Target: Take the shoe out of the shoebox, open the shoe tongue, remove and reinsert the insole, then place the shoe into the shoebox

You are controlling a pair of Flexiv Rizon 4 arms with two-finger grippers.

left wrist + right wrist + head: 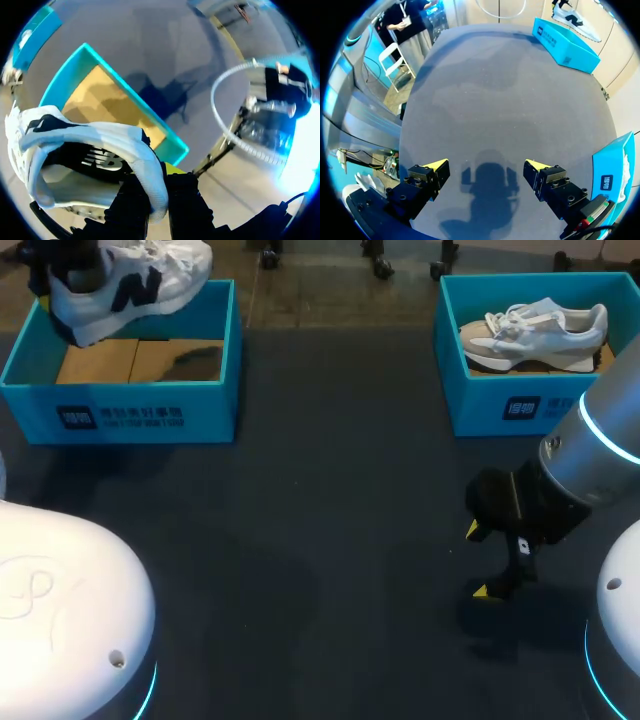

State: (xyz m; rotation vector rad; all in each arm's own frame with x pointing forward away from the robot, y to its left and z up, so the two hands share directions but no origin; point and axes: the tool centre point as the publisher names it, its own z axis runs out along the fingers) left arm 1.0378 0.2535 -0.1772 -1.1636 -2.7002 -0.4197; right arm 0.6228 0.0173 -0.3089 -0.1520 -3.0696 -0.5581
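A white shoe (130, 285) with a dark logo hangs over the left blue shoebox (140, 405), whose cardboard floor is bare. My left gripper (72, 268) holds it from the back left. In the left wrist view the gripper (160, 187) is shut on the shoe's (100, 145) heel collar, with the box (172, 142) below it. My right gripper (479, 560) hovers open over the dark table at the right. In the right wrist view the gripper (487, 167) has nothing between its fingers, and the held shoe (575, 20) and its box (565, 45) lie far ahead.
A second blue shoebox (500, 405) at the back right holds a beige and white shoe (535, 335); its corner (615, 170) shows beside my right gripper. The dark table top (320, 520) stretches between the two boxes.
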